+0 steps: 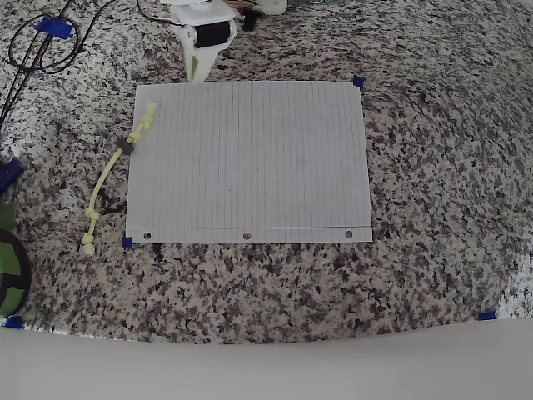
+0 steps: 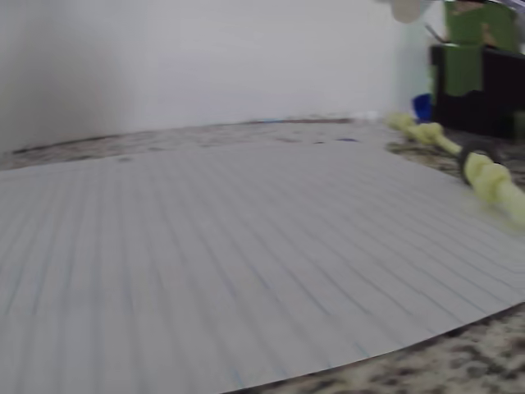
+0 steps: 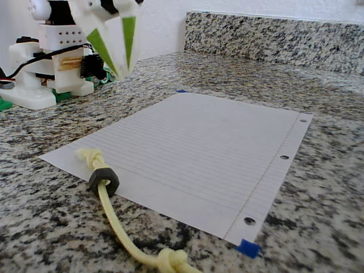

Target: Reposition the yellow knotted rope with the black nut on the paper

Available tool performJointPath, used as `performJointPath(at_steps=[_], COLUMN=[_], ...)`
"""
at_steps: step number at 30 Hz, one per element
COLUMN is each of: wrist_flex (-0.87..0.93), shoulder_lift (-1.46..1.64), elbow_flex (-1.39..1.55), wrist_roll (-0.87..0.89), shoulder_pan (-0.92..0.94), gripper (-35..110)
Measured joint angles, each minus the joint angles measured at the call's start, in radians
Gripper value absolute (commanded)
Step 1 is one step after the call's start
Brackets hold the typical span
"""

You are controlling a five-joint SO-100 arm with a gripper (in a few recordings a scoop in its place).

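The white lined paper [image 1: 250, 167] [image 2: 246, 246] [image 3: 210, 142] lies flat on the granite counter, punched holes along its near edge in the overhead view. The yellow knotted rope [image 1: 107, 173] [image 2: 490, 176] [image 3: 116, 219] runs along the paper's left edge in the overhead view. Its upper knotted end rests on the sheet; the rest lies on the granite. The black nut [image 1: 126, 147] [image 2: 469, 156] [image 3: 103, 180] sits on the cord right at the paper's edge. My gripper [image 1: 196, 73] [image 3: 122, 71] hovers above the counter just past the paper's far left corner, fingertips together, holding nothing.
Blue tape marks [image 1: 358, 82] [image 3: 248, 248] sit at the paper's corners. Black cables [image 1: 42, 42] lie at the far left, and a green and black object [image 1: 8, 267] is at the left edge. The arm's base [image 3: 45, 74] stands behind the paper; a granite backsplash [image 3: 273, 40] rises at the back.
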Motion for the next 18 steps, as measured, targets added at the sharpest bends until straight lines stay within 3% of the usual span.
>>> performJointPath(at_steps=[3,9,13,16,18], wrist_flex=[-0.018,-0.048,-0.084,-0.141,-0.179], shoulder_lift=[-0.075,-0.229,-0.310,-0.365,-0.400], elbow_flex=[-0.025,-0.132,-0.155,-0.155,-0.155], wrist_roll=[0.222,0.311,0.463,0.555,0.597], shoulder_pan=[0.046,0.150,0.176,0.201,0.199], gripper=[3,4,9,28,31])
